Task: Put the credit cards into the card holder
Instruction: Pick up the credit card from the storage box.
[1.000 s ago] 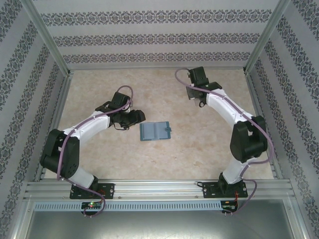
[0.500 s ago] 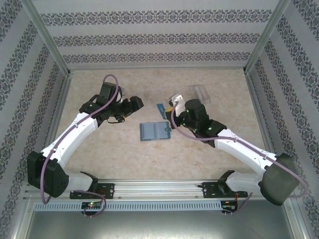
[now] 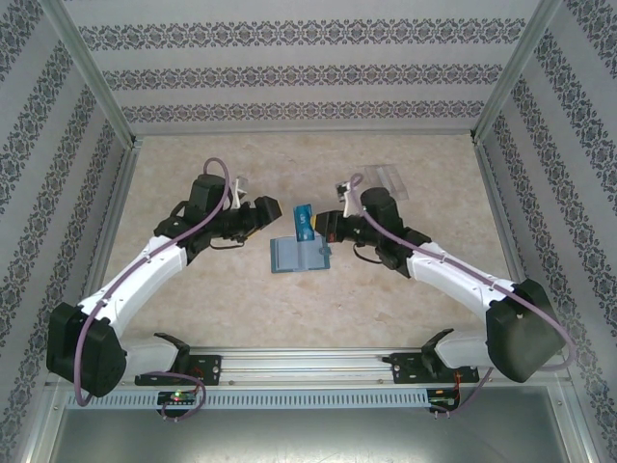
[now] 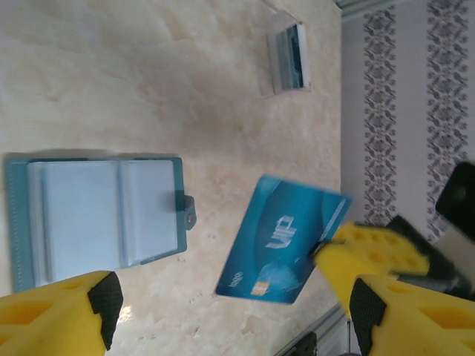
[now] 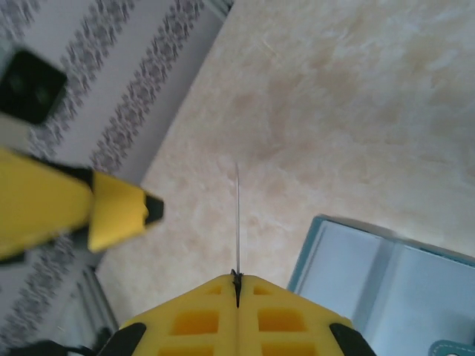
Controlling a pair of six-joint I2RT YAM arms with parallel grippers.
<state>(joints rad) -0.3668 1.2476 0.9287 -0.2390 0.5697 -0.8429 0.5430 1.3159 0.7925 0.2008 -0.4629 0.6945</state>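
Observation:
My right gripper [image 3: 324, 228] is shut on one edge of a blue credit card [image 3: 304, 222] and holds it in the air just behind the card holder [image 3: 301, 258]. The teal holder lies open and flat, pale pockets up [image 4: 96, 215]. In the left wrist view the card [image 4: 286, 241] shows its face, pinched by the right gripper's yellow fingers [image 4: 375, 256]. In the right wrist view it is edge-on [image 5: 237, 215] between my shut right gripper [image 5: 237, 285]. My left gripper [image 3: 266, 214] is open, empty, just left of the card [image 4: 230, 326].
A clear plastic box [image 3: 388, 180] stands at the back right with more cards inside [image 4: 286, 55]. Patterned walls enclose the beige table [image 3: 193, 280] on three sides. The left gripper's finger [image 5: 111, 211] hangs close beside the held card.
The right arm swung from the clear box at the back to the middle, carrying the blue card toward the holder. The left gripper opened wider and rose.

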